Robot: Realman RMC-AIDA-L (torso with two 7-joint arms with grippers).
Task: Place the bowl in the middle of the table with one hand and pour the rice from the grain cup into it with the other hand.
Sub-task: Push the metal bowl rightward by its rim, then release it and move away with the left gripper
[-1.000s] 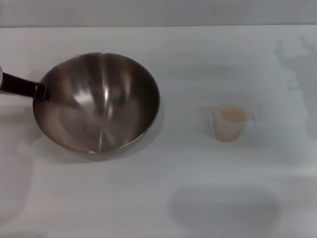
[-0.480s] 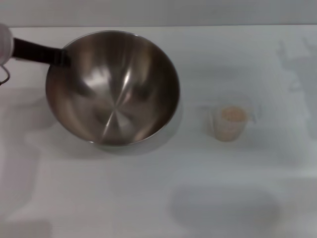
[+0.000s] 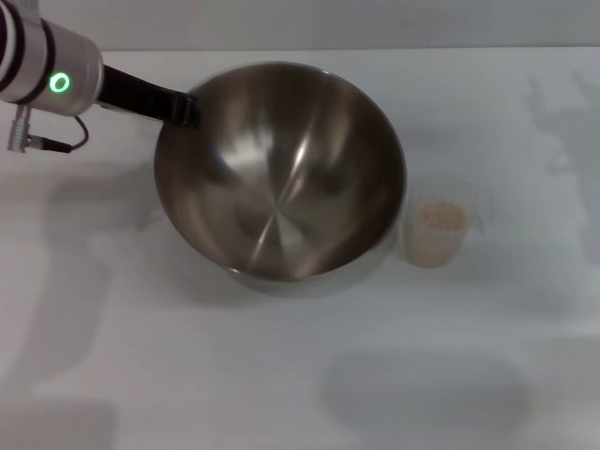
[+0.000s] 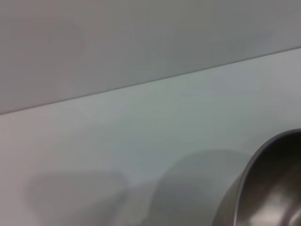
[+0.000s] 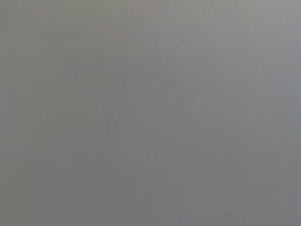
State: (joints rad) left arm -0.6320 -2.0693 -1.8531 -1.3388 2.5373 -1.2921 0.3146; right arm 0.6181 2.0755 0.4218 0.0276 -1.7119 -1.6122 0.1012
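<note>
Across the white table, the stainless-steel bowl sits left of centre, tilted, its far-left rim clamped by the left gripper, whose dark fingers pinch the edge. The bowl's right rim stands just beside the grain cup, perhaps touching it. The cup is upright on the right, filled with rice. The pour probably falls to the right gripper, since the cup lies on its side, yet that arm is out of sight.
</note>
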